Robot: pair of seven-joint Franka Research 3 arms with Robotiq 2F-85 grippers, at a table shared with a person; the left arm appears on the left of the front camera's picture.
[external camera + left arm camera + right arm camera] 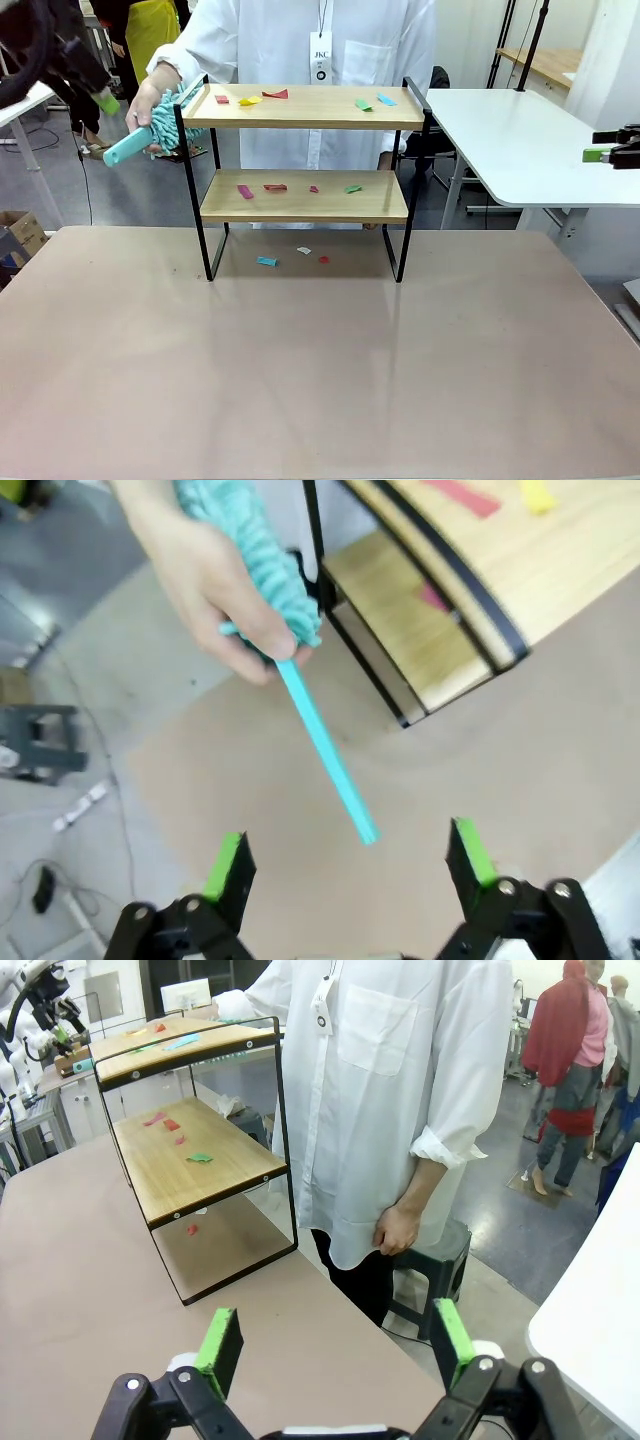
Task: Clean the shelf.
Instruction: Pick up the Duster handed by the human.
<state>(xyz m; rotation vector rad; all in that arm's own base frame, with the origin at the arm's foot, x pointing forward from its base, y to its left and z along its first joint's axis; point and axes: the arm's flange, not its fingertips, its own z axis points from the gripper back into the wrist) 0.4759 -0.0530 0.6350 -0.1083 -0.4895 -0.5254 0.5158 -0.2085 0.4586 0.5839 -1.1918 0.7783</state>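
The step in hand looks like a handover. A person's hand [200, 590] holds out a teal duster [320, 740] by its fluffy head, and the bare end of its thin handle points into the gap of the left pincer [348, 852]. That pincer stands wide and holds nothing. The right pincer [335, 1322] is wide and empty too, hanging well off to the shelf's other side.

The shelf [300, 118] stands just beyond the duster from the left pincer, and ahead of the right pincer across bare tabletop [300, 380]. Coloured paper scraps [250, 100] lie on both of its boards, so no cleaning looks done yet.

The next move likely calls for the left pincer to advance a little, centre the handle between its pads and close on it, clear of the person's fingers. The handle is slim and slanted, so it may slip or twist.

A few more scraps [266, 261] lie on the tabletop under the shelf. Its black end rail rises close beside the duster and could catch a sweep. The person stands directly behind the shelf.
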